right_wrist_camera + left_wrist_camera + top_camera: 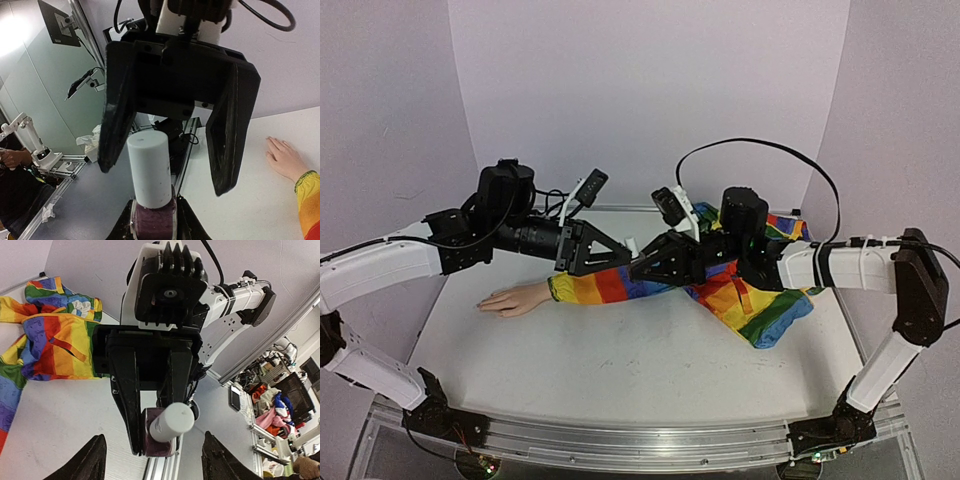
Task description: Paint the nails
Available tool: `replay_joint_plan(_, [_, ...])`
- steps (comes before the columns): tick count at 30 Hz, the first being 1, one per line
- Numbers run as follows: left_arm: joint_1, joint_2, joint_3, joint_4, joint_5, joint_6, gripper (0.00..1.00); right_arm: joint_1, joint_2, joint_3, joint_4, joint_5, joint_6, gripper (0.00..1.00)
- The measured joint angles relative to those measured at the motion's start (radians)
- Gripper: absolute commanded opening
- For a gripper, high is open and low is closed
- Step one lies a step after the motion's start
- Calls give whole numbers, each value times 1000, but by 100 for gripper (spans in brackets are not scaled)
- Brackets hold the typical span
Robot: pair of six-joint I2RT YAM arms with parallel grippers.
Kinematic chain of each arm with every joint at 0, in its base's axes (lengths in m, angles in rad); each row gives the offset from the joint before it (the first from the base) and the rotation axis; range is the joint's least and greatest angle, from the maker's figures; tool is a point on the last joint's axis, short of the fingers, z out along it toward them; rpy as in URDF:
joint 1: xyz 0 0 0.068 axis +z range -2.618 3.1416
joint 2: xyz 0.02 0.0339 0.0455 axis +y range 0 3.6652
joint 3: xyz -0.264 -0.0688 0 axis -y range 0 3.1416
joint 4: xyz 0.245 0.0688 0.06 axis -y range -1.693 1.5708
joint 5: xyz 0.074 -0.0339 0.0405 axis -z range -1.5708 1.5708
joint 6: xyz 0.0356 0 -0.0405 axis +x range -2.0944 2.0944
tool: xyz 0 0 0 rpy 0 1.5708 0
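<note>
Nails at the ends of the mannequin hand, well apart from both end effectors, too small to tell painted from bare.

Left end effector: released, fingers spread wide, one to each side of the cap, a gap visible on both sides, nothing held. Facing it tip to tip, right end effector: clenched on the polish bottle, gripping the dark purple glass body, pale cap sticking out past its tips toward the left end effector. Both hovering above the worktop, meeting near its middle toward the back, just over the rainbow-striped sleeve.

Farther out, on the left half of the worktop: mannequin hand lying flat, pointing left, away from the bottle, wrist running into the sleeve. Sleeve stretched rightward under the two end effectors, ending in a crumpled heap of the same rainbow cloth beneath the right arm. Left arm reaching in from the left edge, right arm from the right edge. Black cable looping high above the right wrist.
</note>
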Motion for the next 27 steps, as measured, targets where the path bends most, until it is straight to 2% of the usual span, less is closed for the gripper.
replay_joint_plan(6, [-14, 45, 14, 19, 46, 0, 53, 5, 17, 0, 18, -27, 25, 0])
replay_joint_plan(12, [-16, 56, 43, 30, 60, 3, 31, 7, 29, 0, 23, -37, 32, 0])
replay_joint_plan(15, [-16, 68, 54, 36, 58, -1, 15, 7, 38, 0, 30, -39, 32, 0])
replay_joint_plan(19, [-13, 83, 59, 39, 40, 19, 1, 7, 40, -2, 23, -35, 39, 0])
replay_joint_plan(21, [-14, 83, 59, 41, 16, 33, 0, 6, 40, -3, 21, -17, 40, 0])
replay_joint_plan(24, [-14, 82, 57, 33, -44, 34, 0, 6, 31, -19, 8, 72, 16, 0])
replay_joint_plan(26, [-13, 81, 57, 18, -135, 38, 0, 10, 8, -25, -54, 230, -25, 0])
replay_joint_plan(27, [-13, 81, 57, 9, -223, 39, 0, 27, -14, -25, -113, 390, -40, 0])
